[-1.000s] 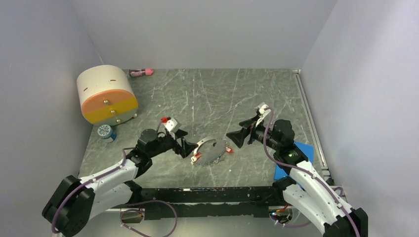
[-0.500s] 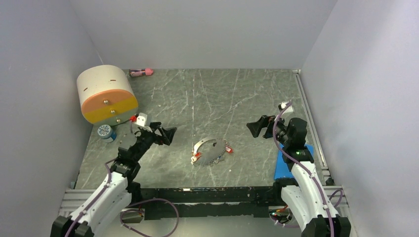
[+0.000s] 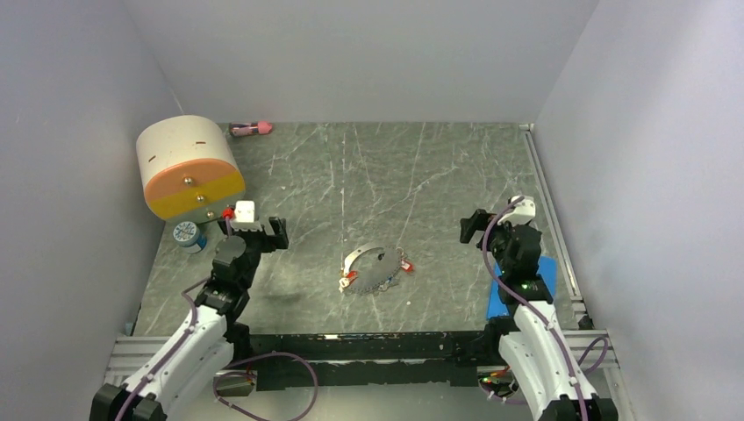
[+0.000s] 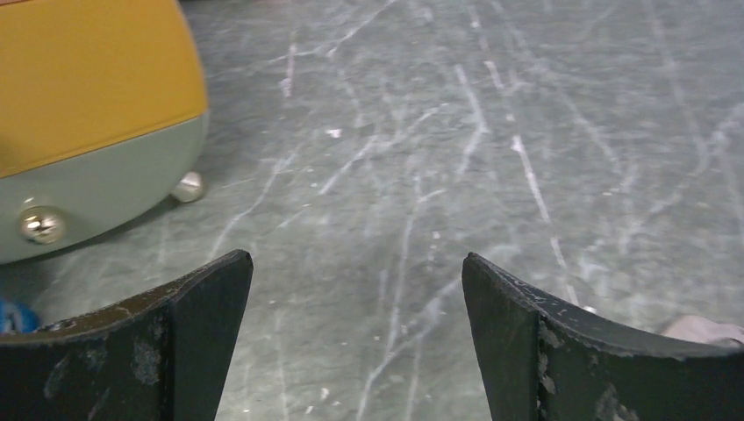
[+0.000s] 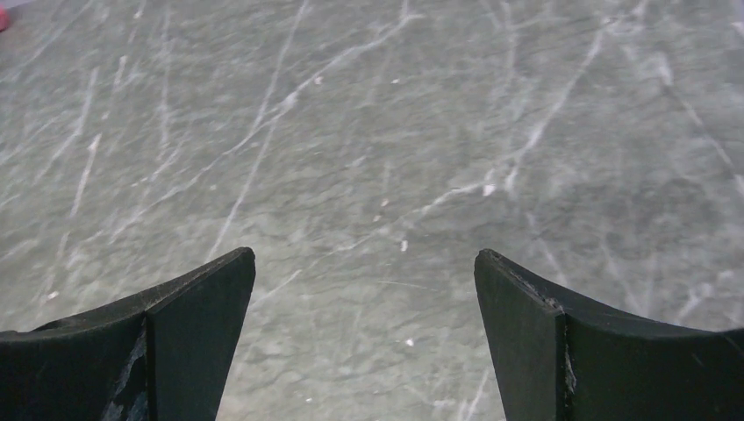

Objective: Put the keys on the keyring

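Jaws both wide apart, empty, keyring (image 3: 372, 268) flat, long axis near-left to far-right

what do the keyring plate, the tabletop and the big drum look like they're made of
Keyring plate: probably metal, dark grey with little sheen.
Tabletop: grey marble-look surface, white veins, slightly glossy; could be laminate.
Drum: matte cream and orange, likely plastic or painted wood, with shiny metal knobs.
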Motion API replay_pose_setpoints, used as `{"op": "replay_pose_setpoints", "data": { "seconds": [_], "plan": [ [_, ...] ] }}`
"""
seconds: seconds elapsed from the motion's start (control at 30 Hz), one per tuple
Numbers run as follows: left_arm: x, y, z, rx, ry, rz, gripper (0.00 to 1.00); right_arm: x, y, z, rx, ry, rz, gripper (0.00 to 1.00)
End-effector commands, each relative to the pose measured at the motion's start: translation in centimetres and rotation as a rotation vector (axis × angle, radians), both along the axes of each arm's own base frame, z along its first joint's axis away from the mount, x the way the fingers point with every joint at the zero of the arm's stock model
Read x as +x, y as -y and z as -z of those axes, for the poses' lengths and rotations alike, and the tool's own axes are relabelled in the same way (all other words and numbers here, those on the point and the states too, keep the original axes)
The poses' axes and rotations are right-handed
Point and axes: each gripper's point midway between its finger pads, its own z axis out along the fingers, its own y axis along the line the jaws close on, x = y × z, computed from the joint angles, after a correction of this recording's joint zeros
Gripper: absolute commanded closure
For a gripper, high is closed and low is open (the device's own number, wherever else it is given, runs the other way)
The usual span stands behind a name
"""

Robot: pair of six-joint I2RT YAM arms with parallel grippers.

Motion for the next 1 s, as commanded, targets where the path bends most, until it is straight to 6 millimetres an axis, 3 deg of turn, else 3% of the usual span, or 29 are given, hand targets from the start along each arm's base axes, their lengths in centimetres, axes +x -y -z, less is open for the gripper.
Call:
{"op": "replay_pose_setpoints", "data": {
  "seconds": [0.0, 0.13, 0.2, 0.37, 0.47, 0.57, 0.63, 0.73, 0.87, 0.97],
  "plan": [
    [1.5, -2.7, -1.0, 0.075, 0.055, -0.147, 0.06, 1.2, 2.9, -2.2, -0.071, 0.193, 0.142, 0.01],
    [2.6, -3.6, -0.2, 0.136, 0.069, -0.191, 0.05, 1.0, 3.4, -1.6, -0.106, 0.300, 0.162, 0.01],
    [3.2, -4.3, 1.1, 0.147, 0.043, -0.208, 0.05, 0.9, 3.2, -1.5, -0.132, 0.339, 0.139, 0.01],
    [5.0, -6.4, 4.2, 0.060, -0.009, -0.215, 0.05, 1.0, 4.8, -0.3, -0.137, 0.345, 0.235, 0.01],
    [6.6, -7.5, 4.3, 0.030, 0.013, -0.214, 0.05, 1.2, 5.9, -0.8, -0.143, 0.368, 0.296, 0.01],
    [7.8, -8.2, 5.7, 0.057, -0.099, -0.192, 0.05, 0.8, 6.5, 0.3, -0.157, 0.367, 0.328, 0.01],
    [8.3, -9.0, 5.3, 0.066, -0.070, -0.223, 0.05, 0.8, 6.8, 0.6, -0.155, 0.375, 0.344, 0.01],
    [8.6, -8.7, 5.1, 0.128, -0.030, -0.178, 0.05, 1.4, 6.8, 0.9, -0.152, 0.361, 0.348, 0.01],
    [9.9, -9.4, 8.3, 0.104, -0.073, -0.178, 0.04, 2.3, 6.9, 0.5, -0.152, 0.378, 0.355, 0.01],
    [10.4, -9.4, 9.2, 0.106, -0.162, -0.171, 0.04, 2.8, 6.8, 0.6, -0.162, 0.369, 0.346, 0.01]
  ]
}}
